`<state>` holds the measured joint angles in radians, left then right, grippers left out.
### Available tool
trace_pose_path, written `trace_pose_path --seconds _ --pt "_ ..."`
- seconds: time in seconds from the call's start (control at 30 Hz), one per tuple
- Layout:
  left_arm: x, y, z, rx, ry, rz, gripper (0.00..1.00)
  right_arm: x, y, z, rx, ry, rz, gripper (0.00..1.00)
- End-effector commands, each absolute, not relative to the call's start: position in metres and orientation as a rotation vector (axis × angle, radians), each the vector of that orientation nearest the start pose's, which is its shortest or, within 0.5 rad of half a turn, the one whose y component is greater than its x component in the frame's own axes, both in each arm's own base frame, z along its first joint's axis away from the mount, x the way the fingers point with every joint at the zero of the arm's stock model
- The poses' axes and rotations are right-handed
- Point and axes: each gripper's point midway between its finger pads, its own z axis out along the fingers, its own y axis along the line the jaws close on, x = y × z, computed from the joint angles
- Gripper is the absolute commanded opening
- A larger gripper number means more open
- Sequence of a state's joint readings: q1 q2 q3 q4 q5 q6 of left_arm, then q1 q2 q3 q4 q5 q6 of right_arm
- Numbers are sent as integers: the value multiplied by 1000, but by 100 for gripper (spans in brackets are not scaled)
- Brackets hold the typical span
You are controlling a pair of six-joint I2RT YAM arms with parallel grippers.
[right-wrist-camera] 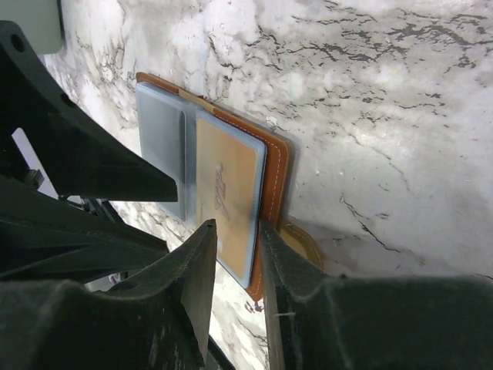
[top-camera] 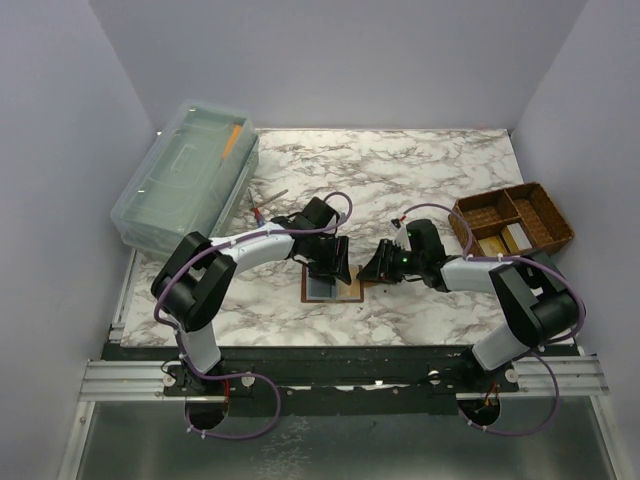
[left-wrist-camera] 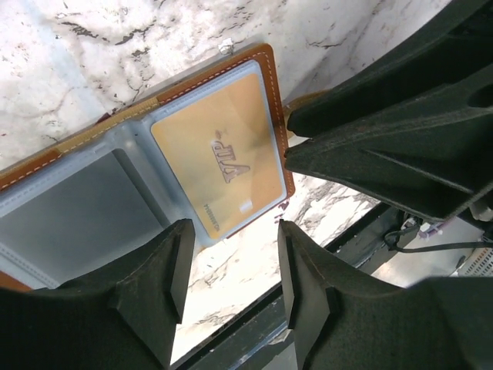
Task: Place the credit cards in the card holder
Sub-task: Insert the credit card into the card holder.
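One card (left-wrist-camera: 219, 166) is seated in the open holder (left-wrist-camera: 92, 200); more cards (top-camera: 503, 241) appear to wait in the basket (top-camera: 556, 214) right of it. Left jaws stand apart, empty; right jaws are narrowly parted, empty.

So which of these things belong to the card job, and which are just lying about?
Part of the job: open card holder, gold card in its sleeve, loose cards in the woven basket.
Just lying about: clear plastic bin, thin tool beside it.
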<state>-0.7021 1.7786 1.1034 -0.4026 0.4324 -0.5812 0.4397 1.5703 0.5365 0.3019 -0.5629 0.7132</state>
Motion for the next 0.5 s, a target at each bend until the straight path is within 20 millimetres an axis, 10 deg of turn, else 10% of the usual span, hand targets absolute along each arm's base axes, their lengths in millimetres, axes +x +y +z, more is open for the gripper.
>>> trace_pose_path --seconds 0.0,0.47 --pt "234 -318 75 333 2782 -945 50 246 251 44 -11 2467 1236 33" --pt "232 -316 40 323 2833 -939 22 237 260 45 -6 2437 1368 37"
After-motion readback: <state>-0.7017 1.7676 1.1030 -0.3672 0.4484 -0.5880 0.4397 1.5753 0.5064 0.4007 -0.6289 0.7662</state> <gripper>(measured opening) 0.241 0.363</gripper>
